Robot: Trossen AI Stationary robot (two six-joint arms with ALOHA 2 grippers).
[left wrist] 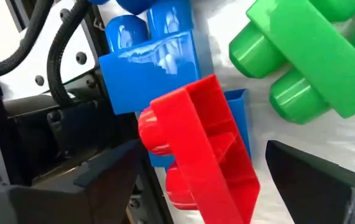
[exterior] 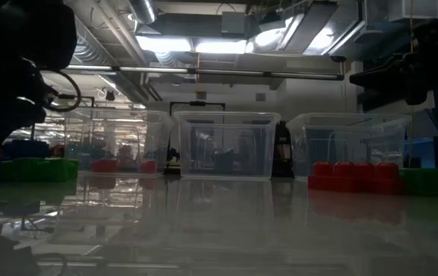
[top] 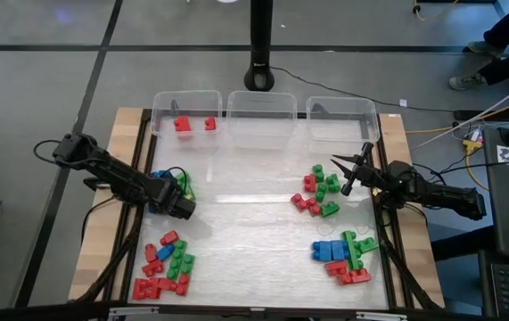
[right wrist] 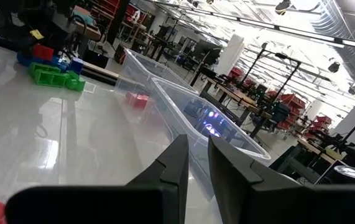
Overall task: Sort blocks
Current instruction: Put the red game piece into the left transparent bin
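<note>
Red, green and blue studded blocks lie in several piles on the table: one (top: 172, 183) by my left gripper, one (top: 319, 192) by my right gripper, and two near the front (top: 165, 263) (top: 343, 254). My left gripper (top: 181, 203) is low over the left pile and open. In its wrist view its fingers stand on either side of a red block (left wrist: 202, 149), which leans on a blue block (left wrist: 152, 68) beside a green one (left wrist: 314, 56). My right gripper (top: 343, 169) (right wrist: 197, 168) is nearly shut and holds nothing, raised above the table at the right pile's far side. My left gripper (left wrist: 202, 162) straddles the tilted red block. One finger (left wrist: 102, 177) is close against the block's studs (left wrist: 155, 127), and the other finger (left wrist: 314, 177) stands apart from its hollow side. Whether the near finger touches the block, I cannot tell.
Three clear bins stand along the far edge. The left bin (top: 187, 105) holds two red blocks (top: 183, 124), with the middle bin (top: 260, 105) and right bin (top: 341, 107) beside it. The glossy middle of the table (top: 254, 214) has no blocks on it. Wooden rails border the table's sides.
</note>
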